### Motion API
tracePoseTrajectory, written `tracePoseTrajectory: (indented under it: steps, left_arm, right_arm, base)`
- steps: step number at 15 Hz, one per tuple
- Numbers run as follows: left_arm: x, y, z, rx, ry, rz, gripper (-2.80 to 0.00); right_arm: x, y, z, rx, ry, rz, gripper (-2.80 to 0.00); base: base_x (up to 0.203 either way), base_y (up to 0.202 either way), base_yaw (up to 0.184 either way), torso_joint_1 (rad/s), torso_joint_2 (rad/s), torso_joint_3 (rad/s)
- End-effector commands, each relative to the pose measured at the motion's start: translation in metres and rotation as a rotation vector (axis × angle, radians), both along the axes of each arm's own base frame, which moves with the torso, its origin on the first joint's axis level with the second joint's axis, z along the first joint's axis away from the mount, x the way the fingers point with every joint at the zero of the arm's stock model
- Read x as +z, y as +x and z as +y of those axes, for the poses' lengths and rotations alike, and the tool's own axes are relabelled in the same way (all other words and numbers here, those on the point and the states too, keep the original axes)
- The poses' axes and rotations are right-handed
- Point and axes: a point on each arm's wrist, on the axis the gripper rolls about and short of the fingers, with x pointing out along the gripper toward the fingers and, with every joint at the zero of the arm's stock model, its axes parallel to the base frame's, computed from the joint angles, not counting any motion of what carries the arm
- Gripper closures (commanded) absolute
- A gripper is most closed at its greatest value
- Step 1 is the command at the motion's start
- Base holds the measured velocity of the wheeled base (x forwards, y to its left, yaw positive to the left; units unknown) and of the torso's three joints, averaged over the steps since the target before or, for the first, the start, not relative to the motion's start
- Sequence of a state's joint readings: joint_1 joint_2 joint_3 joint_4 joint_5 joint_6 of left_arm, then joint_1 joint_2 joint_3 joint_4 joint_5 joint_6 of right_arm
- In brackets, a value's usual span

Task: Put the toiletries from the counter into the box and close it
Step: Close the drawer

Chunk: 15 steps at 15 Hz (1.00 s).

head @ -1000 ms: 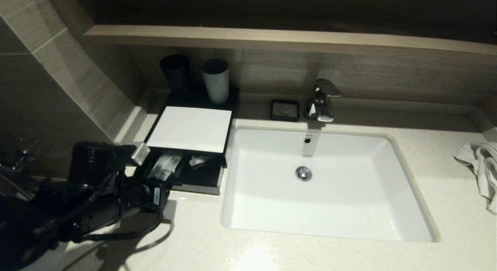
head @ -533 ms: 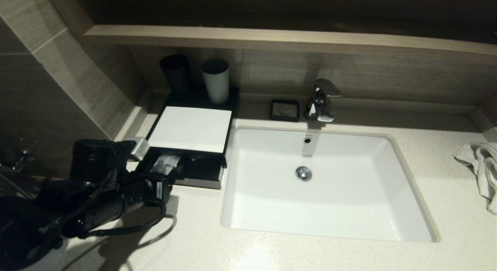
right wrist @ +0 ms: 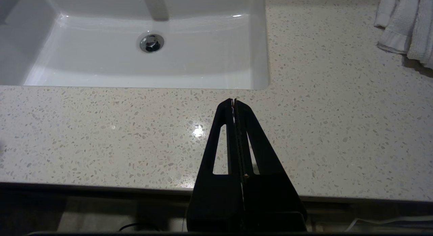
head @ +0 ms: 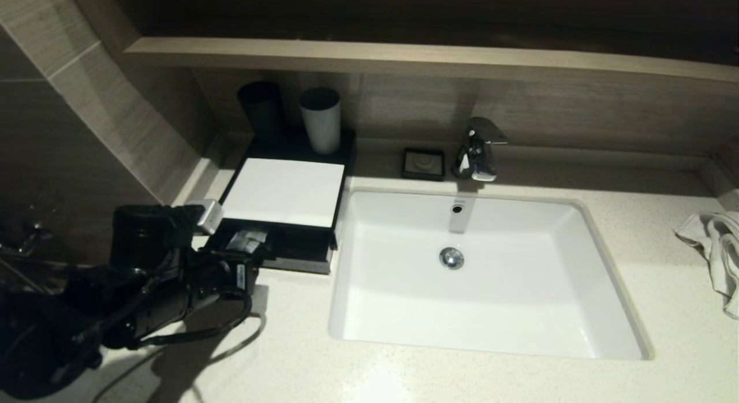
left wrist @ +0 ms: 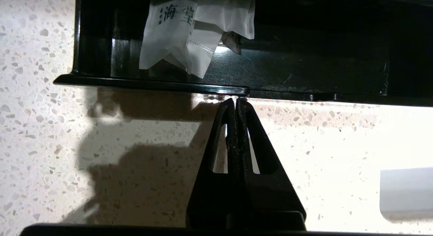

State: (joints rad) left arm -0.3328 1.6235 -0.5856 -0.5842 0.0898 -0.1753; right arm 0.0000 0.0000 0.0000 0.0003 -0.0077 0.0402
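The box (head: 283,190), black with a white top panel, stands on the counter (head: 404,374) left of the sink. Its black drawer (head: 300,258) is out by a narrow strip. Pale toiletries packets (head: 245,239) lie in the drawer's left part; the left wrist view shows these toiletries (left wrist: 172,33) overlapping, one with printed characters. My left gripper (left wrist: 236,100) is shut and empty, its tips against the drawer's front rim (left wrist: 152,84). My right gripper (right wrist: 234,100) is shut and empty above the counter's front edge (right wrist: 101,134), before the sink; the head view does not show it.
The white sink (head: 479,270) fills the middle of the counter, with the faucet (head: 478,149) behind it. A small black soap dish (head: 424,163) sits left of the faucet. Black and grey cups (head: 320,120) stand on the back part of the box. A white towel (head: 716,247) lies far right.
The drawer has slid further under the white panel, with my left gripper moving forward behind its front rim. Less of the packets shows now.
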Motion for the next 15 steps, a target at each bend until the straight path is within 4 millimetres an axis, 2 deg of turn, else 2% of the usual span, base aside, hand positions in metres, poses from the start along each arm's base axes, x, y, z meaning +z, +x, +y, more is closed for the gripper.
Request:
tracePoseTrajectory:
  steps: [1, 15]
  left_arm:
    - [-0.002, 0.003, -0.001, 0.002, -0.002, -0.007, 0.0]
    - [0.008, 0.017, -0.007, 0.012, -0.048, -0.046, 0.0]
  right_arm:
    - [0.0, 0.0, 0.0, 0.0, 0.001, 0.001, 0.0]
    - [0.0, 0.0, 0.0, 0.0, 0.0, 0.001, 0.0]
  base:
    - [0.0, 0.0, 0.0, 0.0, 0.0, 0.0]
    - [0.0, 0.0, 0.0, 0.0, 0.0, 0.0]
